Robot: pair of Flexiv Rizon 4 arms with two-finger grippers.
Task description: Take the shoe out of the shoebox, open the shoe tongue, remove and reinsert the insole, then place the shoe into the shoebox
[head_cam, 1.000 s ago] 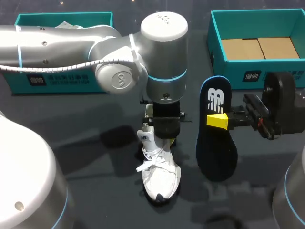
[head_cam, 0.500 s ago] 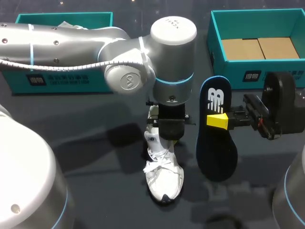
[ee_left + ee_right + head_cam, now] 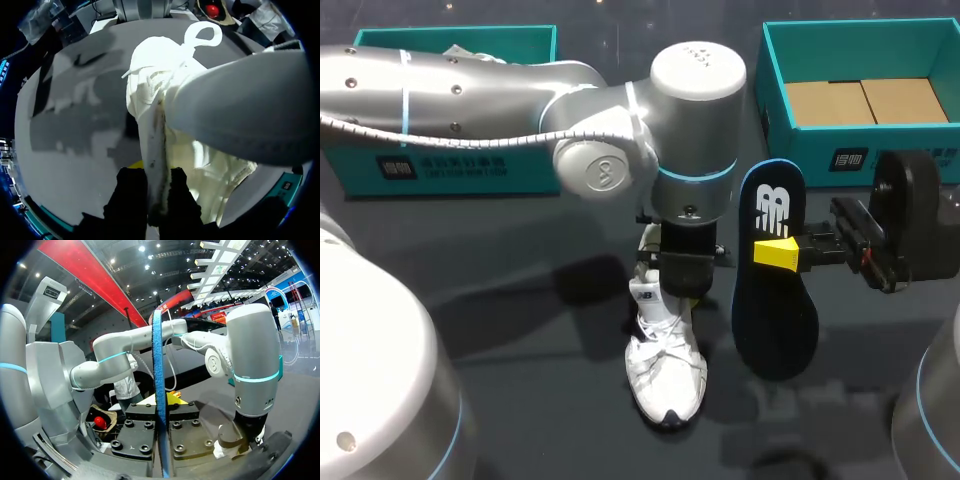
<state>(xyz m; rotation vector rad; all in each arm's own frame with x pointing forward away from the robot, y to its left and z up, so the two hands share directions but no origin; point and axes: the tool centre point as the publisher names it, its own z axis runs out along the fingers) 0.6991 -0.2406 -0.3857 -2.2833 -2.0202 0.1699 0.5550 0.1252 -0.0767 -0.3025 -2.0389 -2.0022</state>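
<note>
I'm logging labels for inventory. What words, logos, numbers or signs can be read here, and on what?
No text reads clearly enough to quote.
On the insole: a white logo mark, no legible words.
Front of the left shoebox: white print, too blurred.
Front of the right shoebox: white print, too blurred.
Tongue of the shoe: a dark mark, too small.
Cap of the left arm: tiny print, unreadable.

A white logo mark [image 3: 772,211] stands on the dark insole [image 3: 775,300], at its end nearer the boxes. Beyond the insole, the shoebox [image 3: 920,160] carries a small white label [image 3: 850,158] on its front wall. Well left of the insole, the other box [image 3: 350,170] bears a longer print strip [image 3: 445,166], and the shoe [image 3: 665,370] just beside the insole has a marked tab [image 3: 643,296]; none is legible.
</note>
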